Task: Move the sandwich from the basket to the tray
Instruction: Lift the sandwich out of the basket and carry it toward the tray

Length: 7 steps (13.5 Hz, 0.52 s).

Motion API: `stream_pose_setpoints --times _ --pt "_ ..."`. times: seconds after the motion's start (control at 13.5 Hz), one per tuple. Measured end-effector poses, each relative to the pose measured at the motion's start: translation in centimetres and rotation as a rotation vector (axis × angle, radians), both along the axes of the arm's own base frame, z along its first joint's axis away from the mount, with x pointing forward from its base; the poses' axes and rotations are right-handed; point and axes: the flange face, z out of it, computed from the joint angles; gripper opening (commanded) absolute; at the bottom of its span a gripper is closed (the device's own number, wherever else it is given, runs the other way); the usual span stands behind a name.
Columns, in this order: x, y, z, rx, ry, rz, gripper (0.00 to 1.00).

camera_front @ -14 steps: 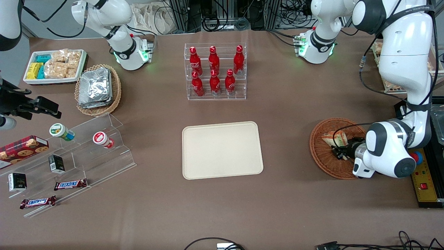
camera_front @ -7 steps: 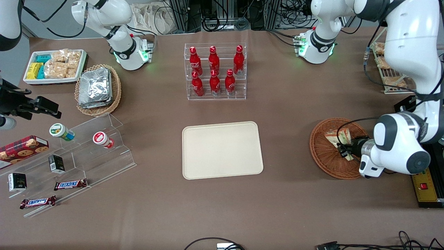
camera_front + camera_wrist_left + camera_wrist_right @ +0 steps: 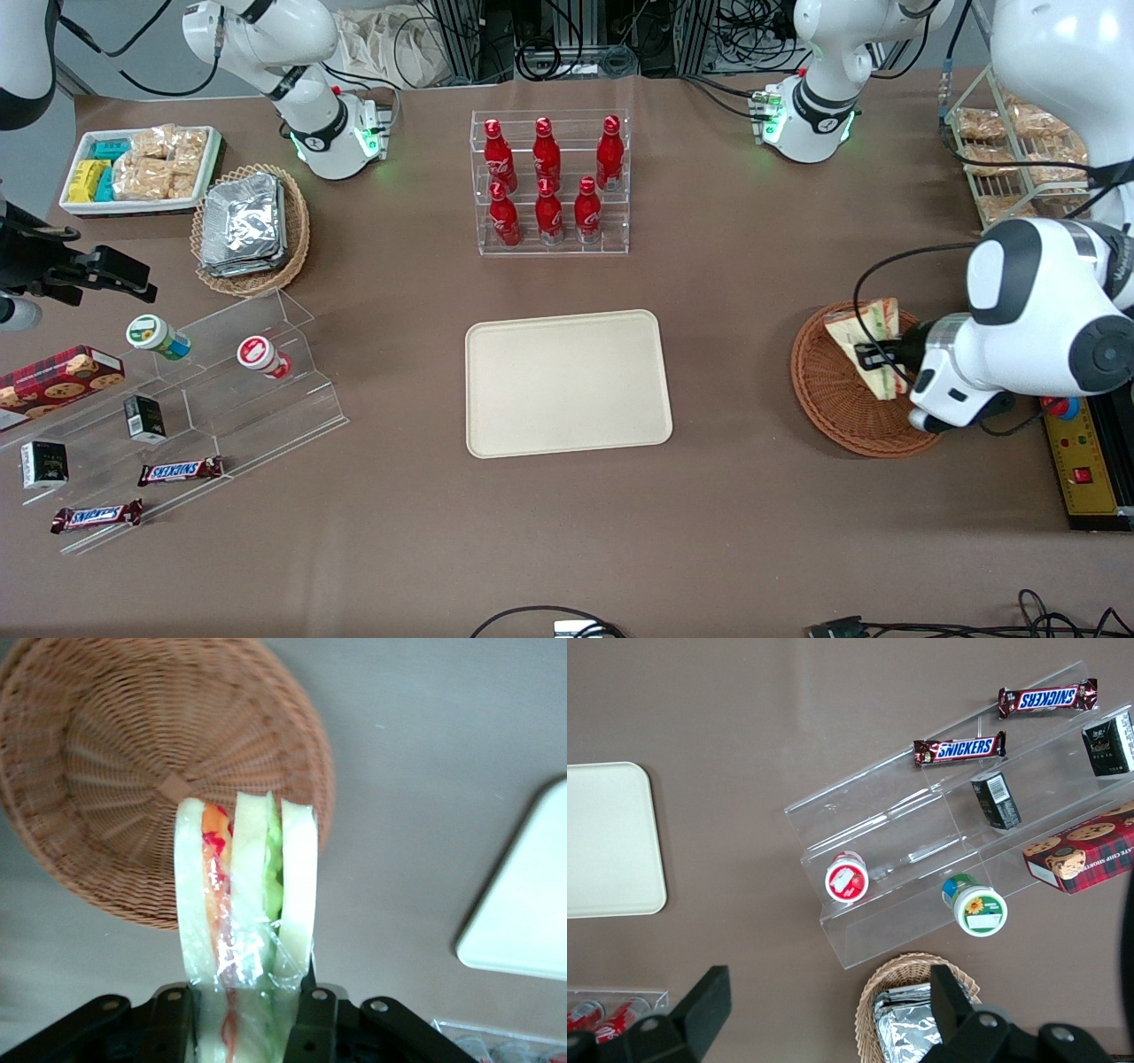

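Note:
My left gripper (image 3: 877,359) (image 3: 244,1014) is shut on the sandwich (image 3: 873,341) (image 3: 248,895), a wrapped wedge of pale bread with green and orange-red filling, and holds it in the air above the basket. The round reddish-brown wicker basket (image 3: 828,394) (image 3: 133,771) lies beneath it toward the working arm's end of the table, with nothing in it that I can see. The cream rectangular tray (image 3: 567,383) (image 3: 527,904) lies flat at the middle of the table, nothing on it.
A clear rack of red bottles (image 3: 549,182) stands farther from the camera than the tray. A wire rack of bagged pastries (image 3: 1010,159) sits near the working arm. Acrylic shelves with snacks (image 3: 177,416), a foil-pack basket (image 3: 248,226) and a white snack bin (image 3: 142,168) lie toward the parked arm's end.
The gripper has risen out of the basket with the sandwich in it, and the arm's wrist has lifted and swung away from the basket floor.

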Motion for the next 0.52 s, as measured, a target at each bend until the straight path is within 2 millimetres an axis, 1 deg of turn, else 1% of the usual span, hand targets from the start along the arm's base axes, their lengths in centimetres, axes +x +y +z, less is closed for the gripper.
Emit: stream_pose_setpoints --times 0.15,0.3,0.52 --pt "-0.3 -3.6 0.4 -0.019 -0.009 -0.064 0.37" --pt "-0.8 -6.8 0.2 -0.024 -0.009 -0.117 0.40" --pt "-2.1 -12.4 -1.2 -0.024 0.007 -0.193 0.40"
